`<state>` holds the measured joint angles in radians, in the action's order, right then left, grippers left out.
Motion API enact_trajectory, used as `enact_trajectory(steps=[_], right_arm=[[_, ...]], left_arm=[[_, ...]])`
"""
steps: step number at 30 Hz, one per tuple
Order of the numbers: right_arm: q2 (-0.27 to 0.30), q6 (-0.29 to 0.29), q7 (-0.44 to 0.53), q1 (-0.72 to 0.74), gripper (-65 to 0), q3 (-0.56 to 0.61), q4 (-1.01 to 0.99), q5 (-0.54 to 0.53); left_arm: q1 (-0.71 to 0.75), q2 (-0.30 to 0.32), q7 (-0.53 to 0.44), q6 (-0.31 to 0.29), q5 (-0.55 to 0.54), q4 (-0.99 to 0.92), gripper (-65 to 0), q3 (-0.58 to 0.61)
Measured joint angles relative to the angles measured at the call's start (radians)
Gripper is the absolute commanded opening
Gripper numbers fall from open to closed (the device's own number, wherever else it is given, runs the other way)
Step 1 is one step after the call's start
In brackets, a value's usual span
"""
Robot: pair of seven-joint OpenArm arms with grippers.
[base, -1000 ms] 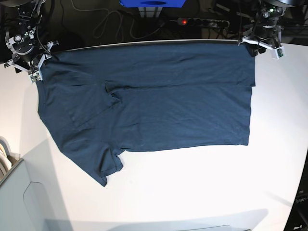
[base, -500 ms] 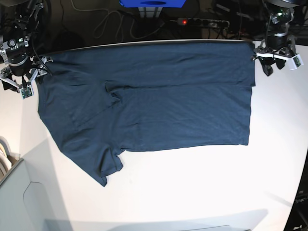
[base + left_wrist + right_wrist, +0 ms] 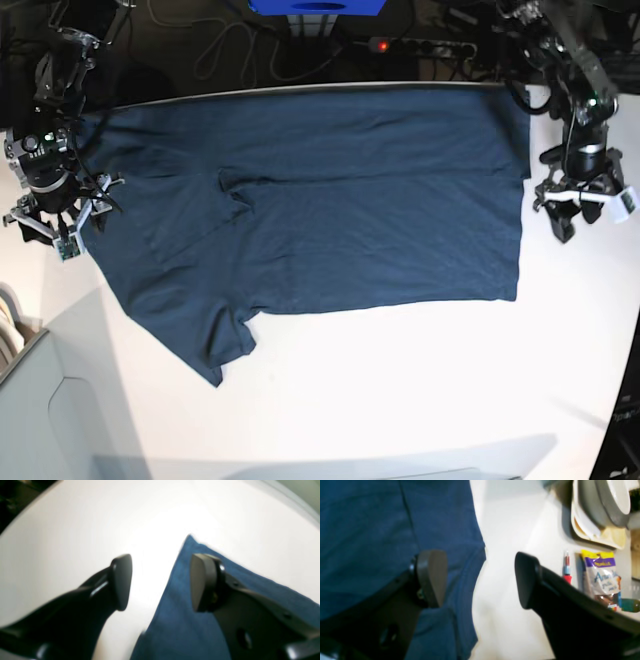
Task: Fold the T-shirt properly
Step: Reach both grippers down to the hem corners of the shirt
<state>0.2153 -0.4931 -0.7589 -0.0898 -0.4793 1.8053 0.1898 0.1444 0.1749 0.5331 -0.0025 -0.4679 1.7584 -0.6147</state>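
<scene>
I count one T-shirt [image 3: 320, 210], two grippers. The T-shirt lies flat on the white table [image 3: 400, 390], folded once lengthwise into a broad rectangle; one short sleeve projects at the near corner. The fabric is dark navy, matte, faintly heathered, with soft creases. My right gripper [image 3: 58, 212] hangs at one short edge, fingers released, nothing held. My left gripper [image 3: 582, 200] stands beside the opposite edge, black rounded pads [image 3: 122, 580] likewise spread, empty.

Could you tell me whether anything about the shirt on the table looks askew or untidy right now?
Yes: the dark navy-blue T-shirt lies unevenly; one short sleeve juts out past its otherwise straight near edge.
</scene>
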Motion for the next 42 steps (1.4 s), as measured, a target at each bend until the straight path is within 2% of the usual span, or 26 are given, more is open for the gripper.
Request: enact_trajectory(steps=[3,9,14,19,23,34,38,42], right_arm=[[-0.002,0.000,-0.009,0.023,-24.0,0.014,-0.032,0.015],[-0.004,0.000,0.004,0.033,-24.0,0.032,-0.046,0.009],[-0.002,0.000,-0.001,0.034,-24.0,0.031,-0.049,0.012],[-0.002,0.000,0.000,0.020,-24.0,0.030,-0.048,0.011],[-0.003,-0.001,-0.008,0.006,-24.0,0.030,-0.049,0.012],[0.000,0.000,-0.005,0.037,-23.9,0.031,-0.050,0.011],[-0.002,0.000,0.003,0.126,-23.7,0.031,-0.114,0.008],[-0.002,0.000,-0.002,0.224,-23.7,0.032,-0.250,0.014]], left_arm=[[-0.112,0.060,-0.003,0.003,0.006,-0.154,-29.6,0.058],[-0.326,0.130,-0.014,0.010,0.010,-0.470,-29.6,0.174],[-0.452,0.184,-0.146,0.006,0.000,-0.680,-29.9,0.351],[-0.510,0.176,-0.228,0.000,-0.002,-0.843,-30.0,0.457],[-0.510,0.175,-0.276,0.003,0.000,-0.905,-30.1,0.462],[-0.524,0.177,-0.303,0.005,0.000,-0.941,-30.3,0.462],[-0.534,0.168,-0.303,0.007,0.002,-0.943,-37.5,0.467],[-0.553,0.154,-0.295,0.005,-0.001,-0.948,-44.8,0.523]])
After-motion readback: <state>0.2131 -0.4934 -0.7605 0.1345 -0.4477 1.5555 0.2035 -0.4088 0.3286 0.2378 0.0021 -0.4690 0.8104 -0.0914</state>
